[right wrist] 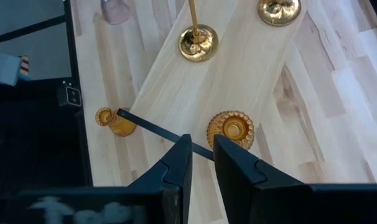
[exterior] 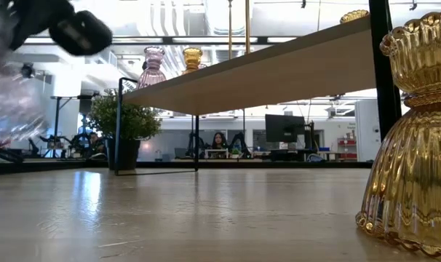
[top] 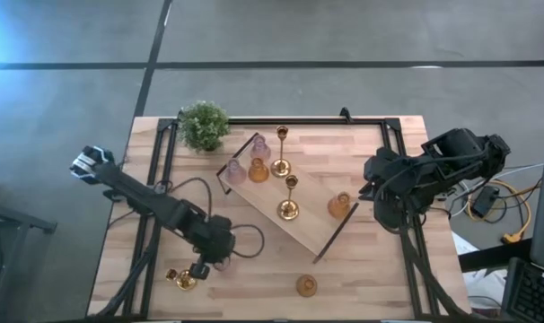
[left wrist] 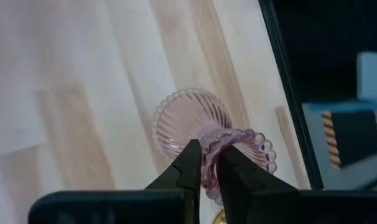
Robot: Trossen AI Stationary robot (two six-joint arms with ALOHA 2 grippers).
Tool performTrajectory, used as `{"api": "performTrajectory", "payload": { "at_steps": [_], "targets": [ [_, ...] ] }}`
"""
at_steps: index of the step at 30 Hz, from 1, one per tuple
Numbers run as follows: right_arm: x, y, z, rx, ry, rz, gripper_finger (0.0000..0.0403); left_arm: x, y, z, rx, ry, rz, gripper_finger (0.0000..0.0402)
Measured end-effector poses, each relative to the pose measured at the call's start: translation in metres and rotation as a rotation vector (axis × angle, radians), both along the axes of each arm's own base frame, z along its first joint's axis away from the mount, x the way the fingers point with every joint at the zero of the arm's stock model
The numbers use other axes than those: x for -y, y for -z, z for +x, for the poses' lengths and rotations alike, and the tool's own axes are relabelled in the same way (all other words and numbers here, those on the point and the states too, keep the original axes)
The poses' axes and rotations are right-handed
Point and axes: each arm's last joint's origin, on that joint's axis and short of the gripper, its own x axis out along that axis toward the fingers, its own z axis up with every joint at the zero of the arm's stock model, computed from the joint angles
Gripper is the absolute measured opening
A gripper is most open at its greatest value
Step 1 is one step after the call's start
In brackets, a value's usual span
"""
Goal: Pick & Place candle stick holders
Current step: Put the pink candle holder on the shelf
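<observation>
My left gripper point(top: 220, 262) is near the table's front left, shut on a pale pink glass holder point(left wrist: 195, 118); it shows blurred in the low view point(exterior: 9, 98). A gold holder point(top: 182, 278) sits on the table just left of it. An amber holder point(top: 306, 285) stands on its base near the front edge. On the long wooden tray point(top: 308, 224) stand two pink holders point(top: 236, 172), two amber ones point(top: 339, 205) and two gold stemmed ones point(top: 288, 208). My right gripper point(right wrist: 201, 146) hovers over the tray's right end, open by a narrow gap and empty. My left gripper pinches the pink holder's beaded top rim point(left wrist: 208, 163) between its two fingers, one finger point(left wrist: 235, 168) inside the cup and one outside. The holder is tipped, its ribbed base point(left wrist: 191, 115) pointing away from the fingers. It looks lifted clear of the table.
A green potted plant point(top: 203, 126) stands at the far left corner. The tray lies diagonally across the table's middle, with black legs point(top: 330, 235) at its ends. A black frame runs along the table's edges. People sit at desks in the room beyond.
</observation>
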Motion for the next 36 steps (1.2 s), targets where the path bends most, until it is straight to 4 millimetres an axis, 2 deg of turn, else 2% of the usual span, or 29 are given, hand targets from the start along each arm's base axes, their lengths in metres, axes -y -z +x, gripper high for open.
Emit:
{"api": "performTrajectory", "payload": {
  "at_steps": [7, 13, 17, 24, 31, 36],
  "targets": [
    [-0.011, 0.001, 0.004, 0.033, -0.024, -0.025, 0.0058, -0.015, -0.050, -0.013, 0.205, -0.169, -0.006, 0.0033],
    [-0.047, 0.013, 0.016, 0.051, -0.088, -0.166, 0.0058, -0.030, -0.072, -0.022, 0.296, -0.372, -0.013, 0.0033],
    [-0.077, 0.029, 0.028, 0.065, -0.110, -0.336, 0.0058, -0.039, -0.078, -0.025, 0.328, -0.487, -0.020, 0.0033],
    [-0.122, 0.068, 0.060, 0.086, -0.098, -0.691, 0.0059, -0.044, -0.089, -0.026, 0.436, -0.548, -0.028, 0.0033],
    [-0.147, 0.112, 0.094, 0.064, -0.084, -0.944, 0.0059, -0.043, -0.090, -0.020, 0.533, -0.540, 0.027, 0.0033],
    [-0.160, 0.127, 0.110, 0.101, -0.068, -1.102, 0.0059, -0.042, -0.086, -0.016, 0.597, -0.514, 0.043, 0.0033]
  ]
}}
